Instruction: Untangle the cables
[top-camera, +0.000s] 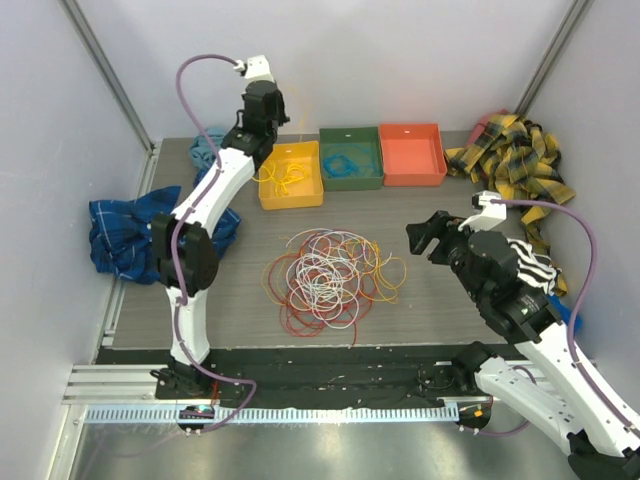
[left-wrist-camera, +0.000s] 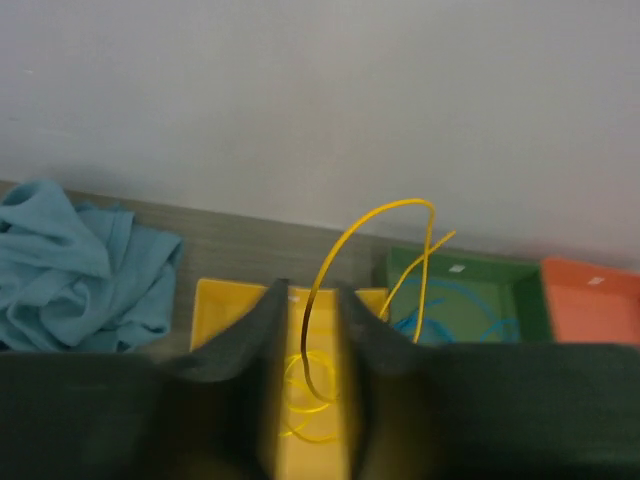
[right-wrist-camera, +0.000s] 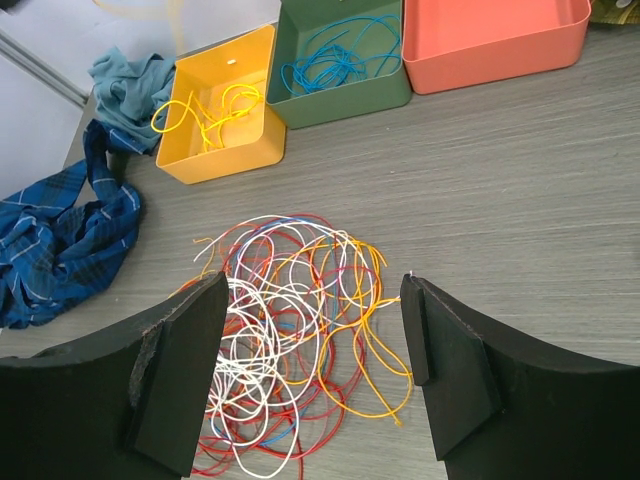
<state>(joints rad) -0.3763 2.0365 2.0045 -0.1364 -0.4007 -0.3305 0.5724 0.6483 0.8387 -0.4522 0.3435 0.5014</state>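
Note:
The tangle of cables (top-camera: 330, 278), red, orange, yellow, white and pale purple, lies in loose coils mid-table; it also shows in the right wrist view (right-wrist-camera: 290, 330). My left gripper (top-camera: 266, 118) hangs over the yellow bin (top-camera: 290, 200) with its jaws slightly apart. In the left wrist view (left-wrist-camera: 312, 295) a single yellow cable (left-wrist-camera: 385, 210) runs loose through the gap and loops over the bin. More yellow cable (right-wrist-camera: 215, 110) lies in that bin. My right gripper (top-camera: 432, 236) is wide open and empty, above the table just right of the tangle (right-wrist-camera: 312, 285).
A green bin (top-camera: 351, 180) holds blue cables and an orange-red bin (top-camera: 412, 175) stands beside it. A teal cloth (top-camera: 208, 148) and blue plaid cloth (top-camera: 120, 235) lie left. A yellow plaid cloth (top-camera: 515, 160) and striped cloth (top-camera: 535, 265) lie right.

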